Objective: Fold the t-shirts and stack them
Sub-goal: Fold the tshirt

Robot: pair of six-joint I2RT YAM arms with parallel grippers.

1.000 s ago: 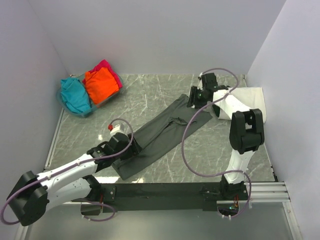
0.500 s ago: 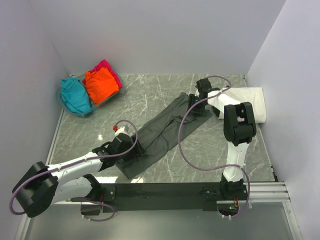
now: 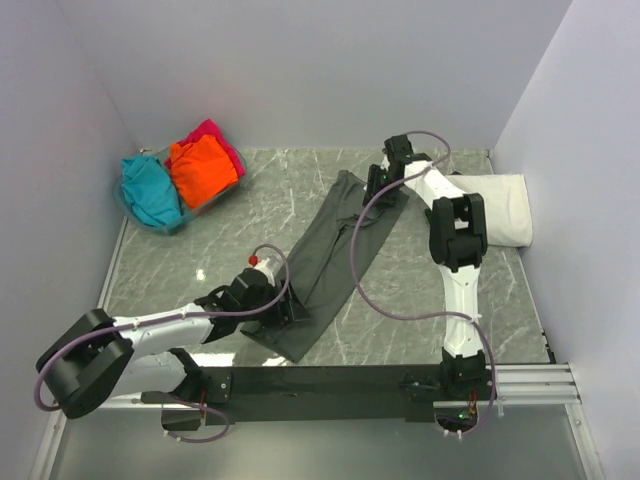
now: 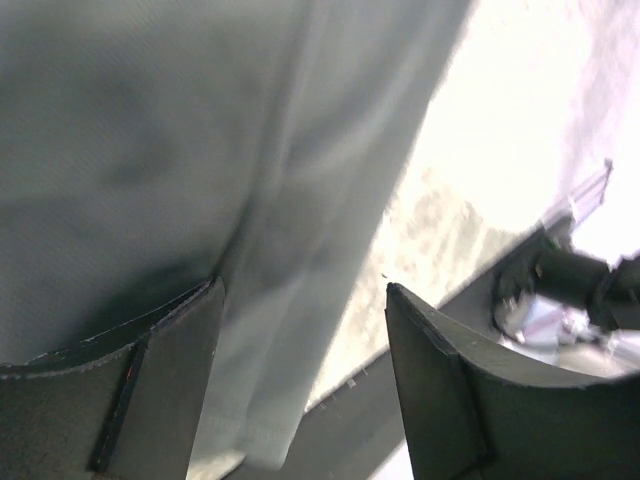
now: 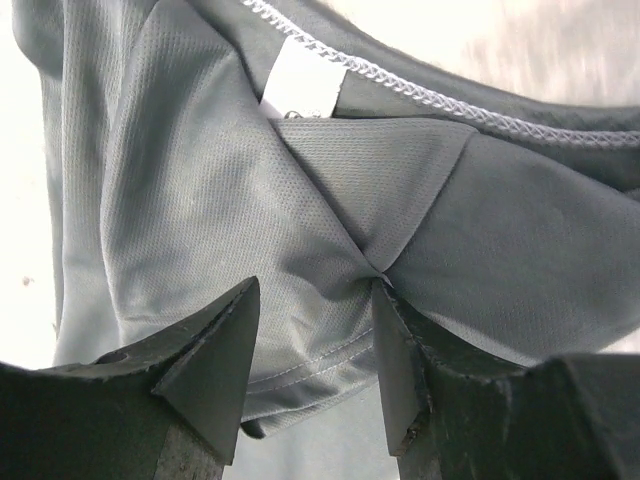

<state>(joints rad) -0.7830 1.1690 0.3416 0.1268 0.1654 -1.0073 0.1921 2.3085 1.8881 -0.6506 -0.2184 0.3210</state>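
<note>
The dark grey t-shirt [image 3: 325, 250] lies as a long narrow strip on the marble table, running from the far middle to the near edge. My left gripper [image 3: 285, 310] sits on its near end. In the left wrist view the jaws [image 4: 305, 290] stand apart, with grey cloth [image 4: 150, 130] under the left finger. My right gripper [image 3: 378, 190] is on the far end. In the right wrist view its jaws [image 5: 312, 285] stand apart over the collar area [image 5: 200, 200], below the white neck label [image 5: 300, 80]. Folds gather at the right fingertip [image 5: 385, 300].
A folded white t-shirt [image 3: 500, 205] lies at the far right by the wall. A clear bin [image 3: 185, 222] at the far left holds teal [image 3: 150, 190], orange [image 3: 198, 170] and magenta [image 3: 215, 135] shirts. The black front rail [image 3: 330, 380] runs along the near edge.
Both grippers moved and the grey shirt went with them: its near end shifted right, its far end shifted left, so the strip now lies steeper, closer to front-to-back.
</note>
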